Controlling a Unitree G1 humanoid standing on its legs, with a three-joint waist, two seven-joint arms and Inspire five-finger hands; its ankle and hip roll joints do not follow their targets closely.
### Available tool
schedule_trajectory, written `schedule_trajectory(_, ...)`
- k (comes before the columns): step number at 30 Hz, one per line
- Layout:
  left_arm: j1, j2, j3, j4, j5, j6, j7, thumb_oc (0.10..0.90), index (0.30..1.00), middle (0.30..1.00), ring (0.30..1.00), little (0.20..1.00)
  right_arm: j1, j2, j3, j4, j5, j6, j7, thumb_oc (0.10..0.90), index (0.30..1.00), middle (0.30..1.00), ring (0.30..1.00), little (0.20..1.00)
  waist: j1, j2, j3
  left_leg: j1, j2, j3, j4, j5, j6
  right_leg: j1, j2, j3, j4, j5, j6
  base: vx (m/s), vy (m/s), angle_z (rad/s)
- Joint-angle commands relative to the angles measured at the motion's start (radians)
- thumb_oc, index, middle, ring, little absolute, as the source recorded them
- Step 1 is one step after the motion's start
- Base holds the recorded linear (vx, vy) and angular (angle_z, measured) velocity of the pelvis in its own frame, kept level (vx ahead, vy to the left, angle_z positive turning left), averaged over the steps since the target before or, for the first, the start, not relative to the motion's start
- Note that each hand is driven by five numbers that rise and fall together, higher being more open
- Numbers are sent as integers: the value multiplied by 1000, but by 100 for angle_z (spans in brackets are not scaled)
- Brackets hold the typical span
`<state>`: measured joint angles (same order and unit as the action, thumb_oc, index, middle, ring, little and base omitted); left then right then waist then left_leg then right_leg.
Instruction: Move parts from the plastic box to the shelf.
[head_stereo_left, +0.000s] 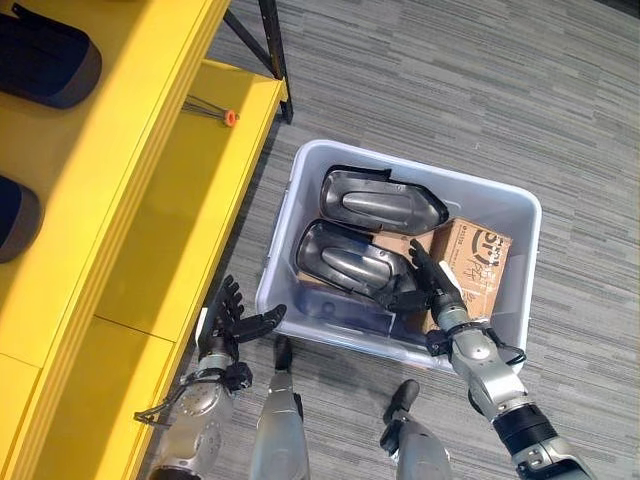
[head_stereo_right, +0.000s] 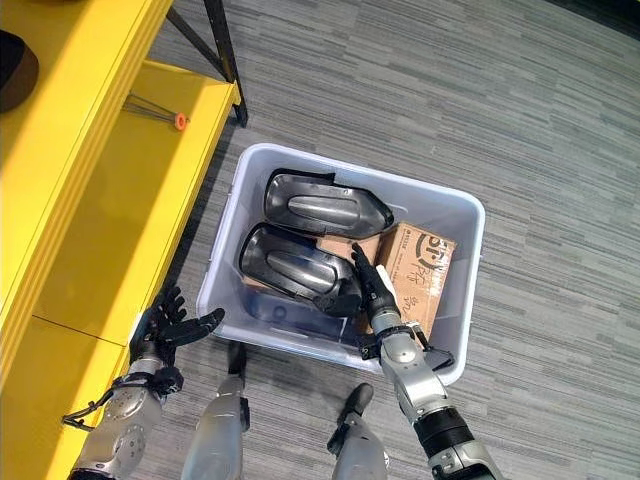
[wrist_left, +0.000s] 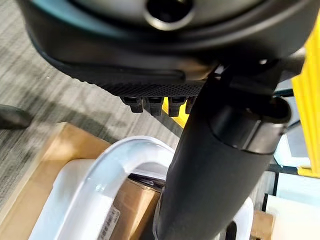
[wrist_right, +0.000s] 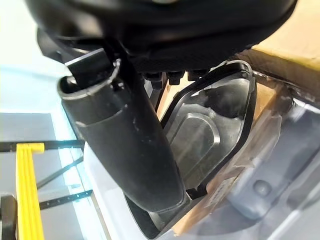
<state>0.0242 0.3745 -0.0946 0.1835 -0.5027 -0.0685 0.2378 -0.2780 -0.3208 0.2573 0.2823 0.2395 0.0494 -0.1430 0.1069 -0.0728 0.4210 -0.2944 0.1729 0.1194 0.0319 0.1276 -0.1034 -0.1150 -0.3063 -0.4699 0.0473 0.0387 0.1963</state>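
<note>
two metal parts (head_stereo_left: 384, 200), perhaps two cardboard boxes (head_stereo_left: 474, 257)

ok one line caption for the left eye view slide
Right hand reaching a dark metal part in the plastic box beside the yellow shelf.

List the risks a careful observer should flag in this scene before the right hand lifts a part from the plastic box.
1. The right hand meets only the end of the nearer metal part, so the part may tip or slip when lifted.
2. That part rests against the second metal part and the cardboard box; lifting could drag them.
3. The open left hand hangs between plastic box and yellow shelf, crowding the transfer.
</note>
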Motion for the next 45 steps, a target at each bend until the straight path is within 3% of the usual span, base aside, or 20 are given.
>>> schedule_trajectory(1, -33, 40, 59, -103, 81, -84, 34, 900, 1000, 1000, 1000, 1000, -46, 1, -43, -62, 33, -106, -17, 900, 1000, 1000, 1000, 1000, -22, 0, -12, 55, 29, 21, 42, -115, 10, -38, 1, 66, 32, -3, -10, 0, 0, 0)
schedule_trajectory(7, -66, 61, 72, -106, 130, -94, 55, 900, 1000, 1000, 1000, 1000, -38, 7, -50, -67, 45, -115, -20, 900, 1000, 1000, 1000, 1000, -32, -1, -19, 65, 31, 26, 36, -114, 8, -40, 4, 74, 32, -3, -11, 0, 0, 0)
schedule_trajectory(12, -121, 153, 99, -137, 337, -103, 108, 900, 1000, 1000, 1000, 1000, -33, 10, -52, -61, 66, -132, -12, 900, 1000, 1000, 1000, 1000, -45, -1, -32, 78, 34, 34, 32, -117, 5, -41, 4, 87, 37, -10, -11, 1, 6, -5)
schedule_trajectory(20, -193, 286, 127, -157, 541, -94, 162, 900, 1000, 1000, 1000, 1000, -43, 5, -44, -54, 88, -152, -2, 900, 1000, 1000, 1000, 1000, -54, 4, -41, 89, 36, 43, 32, -119, -1, -44, 4, 98, 44, -13, -11, -9, 1, -3)
schedule_trajectory(21, -207, 332, 137, -167, 602, -93, 180, 900, 1000, 1000, 1000, 1000, -42, 2, -42, -50, 93, -156, 1, 900, 1000, 1000, 1000, 1000, -57, 7, -37, 82, 33, 55, 34, -100, 6, -53, 0, 90, 43, 4, -21, -2, 2, -6)
schedule_trajectory(22, -213, 360, 140, -172, 636, -93, 186, 900, 1000, 1000, 1000, 1000, -40, 0, -40, -48, 97, -158, 3, 900, 1000, 1000, 1000, 1000, -59, 11, -44, 93, 35, 47, 31, -118, -2, -45, 4, 101, 44, -12, -11, -78, 9, -7)
schedule_trajectory(27, -230, 427, 148, -201, 712, -99, 195, 900, 1000, 1000, 1000, 1000, -30, -7, -38, -47, 103, -167, 13, 900, 1000, 1000, 1000, 1000, -68, 16, -41, 87, 34, 60, 35, -100, 3, -54, -2, 95, 46, 3, -19, 14, 4, -7)
schedule_trajectory(28, -233, 450, 151, -208, 740, -98, 197, 900, 1000, 1000, 1000, 1000, -26, -9, -37, -46, 103, -167, 16, 900, 1000, 1000, 1000, 1000, -71, 20, -48, 98, 35, 51, 32, -118, -5, -47, 2, 106, 46, -13, -9, -76, 4, -4)
schedule_trajectory(33, -279, 599, 130, -248, 935, -87, 203, 900, 1000, 1000, 1000, 1000, -7, -20, -25, -47, 106, -176, 33, 900, 1000, 1000, 1000, 1000, -84, 32, -50, 90, 33, 65, 37, -100, -1, -57, -3, 104, 49, 2, -17, -16, 1, -2)
schedule_trajectory(45, -428, 777, 4, -288, 1168, -86, 201, 900, 1000, 1000, 1000, 1000, 42, -25, -5, -52, 106, -188, 53, 900, 1000, 1000, 1000, 1000, -113, 51, -62, 100, 30, 72, 33, -97, -5, -63, -4, 114, 54, -2, -14, 0, 0, 0)
